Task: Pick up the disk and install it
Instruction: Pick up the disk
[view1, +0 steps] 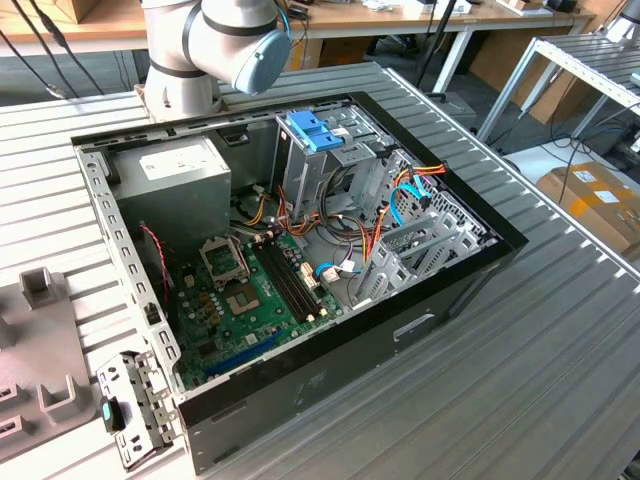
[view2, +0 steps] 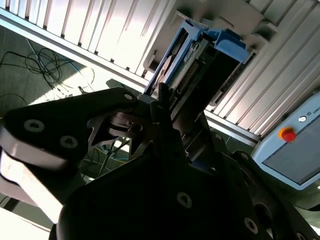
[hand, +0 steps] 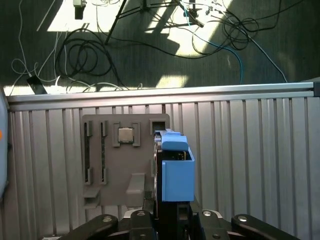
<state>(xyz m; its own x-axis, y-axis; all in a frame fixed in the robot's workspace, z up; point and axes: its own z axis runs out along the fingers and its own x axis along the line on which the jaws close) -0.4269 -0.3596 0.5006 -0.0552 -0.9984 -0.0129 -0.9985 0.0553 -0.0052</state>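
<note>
One disk (hand: 172, 172): hard drive in a light blue carrier, edge-on in both wrist views, standing out from the jaws over the grey parts tray (hand: 100, 150), near the CPU chip (hand: 125, 135) parked in that tray.
Seat: can't tell whether its far end touches the tray or hangs clear of it.
Gripper (hand: 170, 212): narrow, clamped across the drive's two broad faces at the end away from the blue cap.
Handling (judgement): rigid metal body, dense for its size, no flex. The faces are smooth, so a light pinch could slip. It's shock-sensitive, and the board side and connector edge look exposed.
Hold point (judgement): flat faces or the carrier's side rails, off the connector and board. The present grip sits at one end, so most of the length overhangs. Expect leverage on the jaws if the wrist tilts.
Carrier: plastic, likely the softest part. I wouldn't squeeze it hard.
Table (hand: 250, 150): ribbed metal, carries the tray.
Floor: loose cables (hand: 85, 55) beyond the table edge.
PC case (view1: 300, 250): lid off in the exterior view.
Drive cage (view1: 335, 170): upright inside the case, blue latch (view1: 313, 130) on top.
Power supply (view1: 175, 185): grey box towards the exterior view's left of the cage.
</note>
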